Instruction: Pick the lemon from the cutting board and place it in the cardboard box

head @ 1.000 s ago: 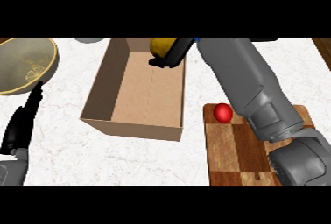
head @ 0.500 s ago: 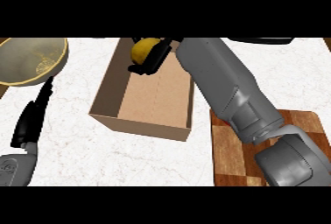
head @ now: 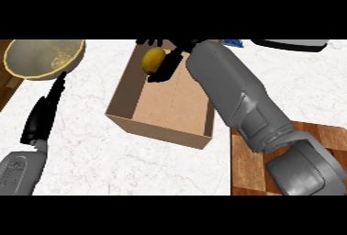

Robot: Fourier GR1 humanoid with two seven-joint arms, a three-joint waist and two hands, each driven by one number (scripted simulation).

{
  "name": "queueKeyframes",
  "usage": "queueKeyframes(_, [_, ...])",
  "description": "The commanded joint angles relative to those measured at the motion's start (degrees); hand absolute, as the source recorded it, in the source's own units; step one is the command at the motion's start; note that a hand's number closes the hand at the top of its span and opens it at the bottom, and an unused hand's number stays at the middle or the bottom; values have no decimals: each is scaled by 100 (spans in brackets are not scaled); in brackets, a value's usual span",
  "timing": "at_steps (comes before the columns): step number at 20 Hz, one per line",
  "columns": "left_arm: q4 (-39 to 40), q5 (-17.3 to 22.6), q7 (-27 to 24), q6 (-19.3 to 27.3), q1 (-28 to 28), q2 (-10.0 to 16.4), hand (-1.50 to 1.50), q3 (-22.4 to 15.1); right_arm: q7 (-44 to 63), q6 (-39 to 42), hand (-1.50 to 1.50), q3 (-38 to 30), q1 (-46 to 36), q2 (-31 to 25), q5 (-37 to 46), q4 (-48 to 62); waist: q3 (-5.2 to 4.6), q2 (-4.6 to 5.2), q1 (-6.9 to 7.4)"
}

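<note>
Advancing over the open brown cardboard box, the black right hand is clasping the oval yellow lemon above its far end.

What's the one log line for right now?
step: placing | right hand: holding lemon at box's far end | left hand: open, resting at left

At the upper left you see a round metal bowl with a yellowish sheen inside, standing on the white, faintly veined marble counter. Just below the bowl, at the left edge, a brown wooden strip borders the counter. Along the top, right of the middle, a small blue thing peeks out, too cut off for you to identify. Farther right, a pale, dark-rimmed object is cropped by the top edge.
</note>
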Motion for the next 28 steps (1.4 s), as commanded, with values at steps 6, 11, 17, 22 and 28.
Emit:
queueKeyframes(6, [100,59,-39,-161,-168,123,0,91,-276,-51,-150,-133,104,4,-519,-34,7,28,127])
queueKeyframes(11, [263,-39,-208,50,-65,-88,0,36,-576,-288,-150,-563,124,4,-1125,-158,7,23,-1])
queueKeyframes(17, [-12,70,155,-55,-8,140,0,243,-890,-220,-150,-1111,294,4,-1689,-197,21,-3,-292])
queueKeyframes(22, [7,55,-193,69,360,90,0,316,-706,612,-150,-1395,108,-596,-1939,-202,17,-3,-414])
queueKeyframes(28, [-270,44,31,-20,353,111,0,246,-843,869,-150,-1419,479,-1311,-1900,-107,27,7,-392])
